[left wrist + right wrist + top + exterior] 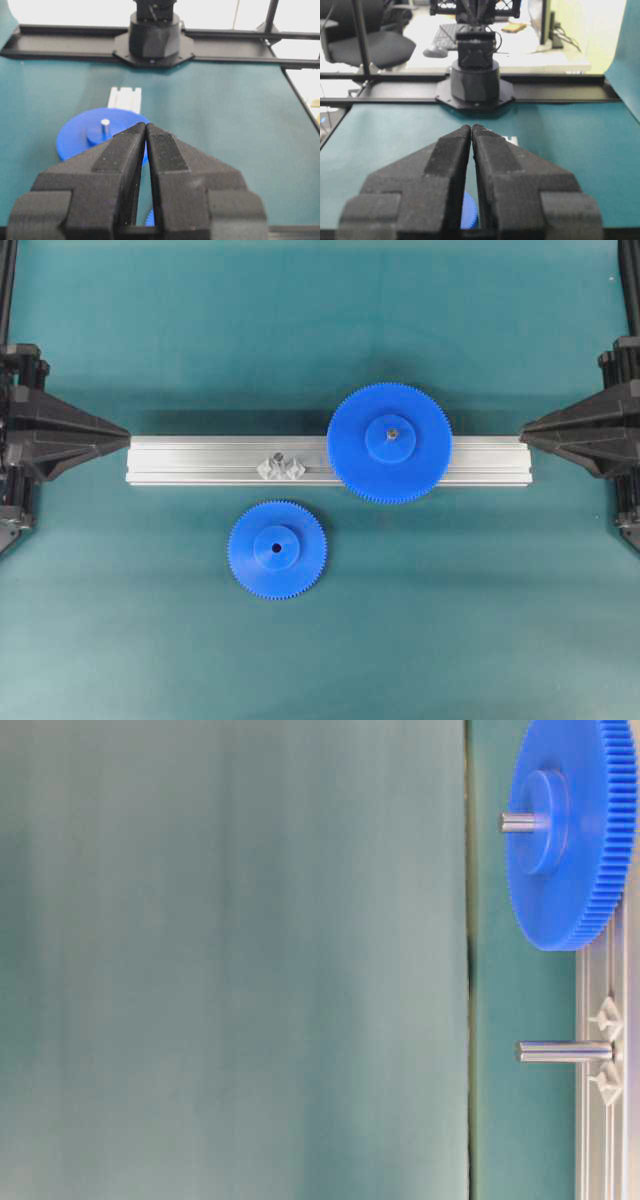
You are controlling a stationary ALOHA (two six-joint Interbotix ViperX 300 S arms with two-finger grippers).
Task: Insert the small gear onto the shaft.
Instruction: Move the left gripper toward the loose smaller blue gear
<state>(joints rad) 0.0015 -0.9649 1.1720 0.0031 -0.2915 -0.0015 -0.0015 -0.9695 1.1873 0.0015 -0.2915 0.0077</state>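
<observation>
Two blue gears: small gear (277, 549), larger gear (389, 443); one bare shaft (281, 462).

1. The left gripper (145, 131) has two matte black fingers (120, 155), wedge-shaped and tapering to blunt tips, with a coarse, ridged printed texture.
2. The right gripper (471, 131) has the same black, grainy, wedge-shaped fingers (495, 155).
3. Each arm stands on a round black base (475, 82) over an octagonal plate.

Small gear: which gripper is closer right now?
Left. The left gripper sits at the rail's left end, up-left of the small gear. The right gripper sits at the far right end.
</observation>
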